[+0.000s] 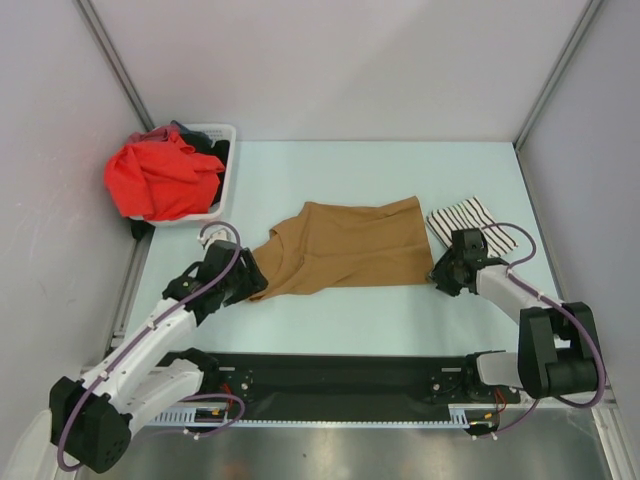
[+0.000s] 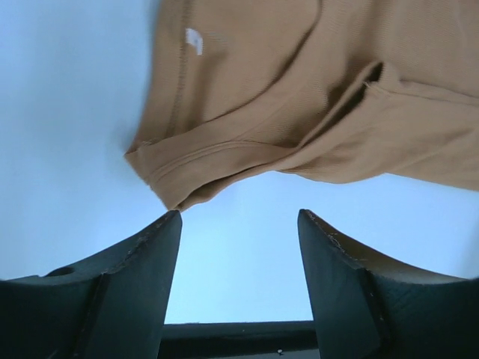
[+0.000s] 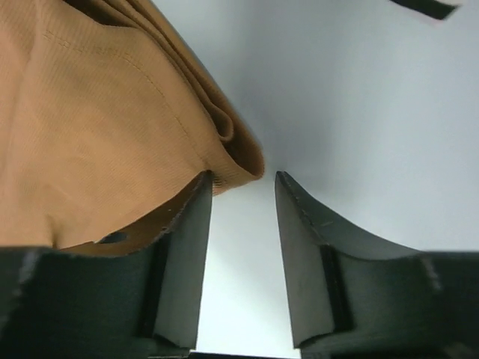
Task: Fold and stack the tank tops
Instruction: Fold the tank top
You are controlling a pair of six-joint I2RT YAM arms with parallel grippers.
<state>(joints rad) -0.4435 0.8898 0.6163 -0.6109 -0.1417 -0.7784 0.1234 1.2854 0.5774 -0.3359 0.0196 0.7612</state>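
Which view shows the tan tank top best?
Top external: nearly the whole tan tank top shows, spread flat, outline clear. Left wrist shows only one corner ahead of the open left gripper; right wrist only a folded edge by the open right gripper.

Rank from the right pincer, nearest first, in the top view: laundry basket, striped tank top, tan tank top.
1. Tan tank top: just left of the right pincer, its corner at the fingertips.
2. Striped tank top: close behind the pincer, on the far right.
3. Laundry basket: far-left corner, clearly the farthest.
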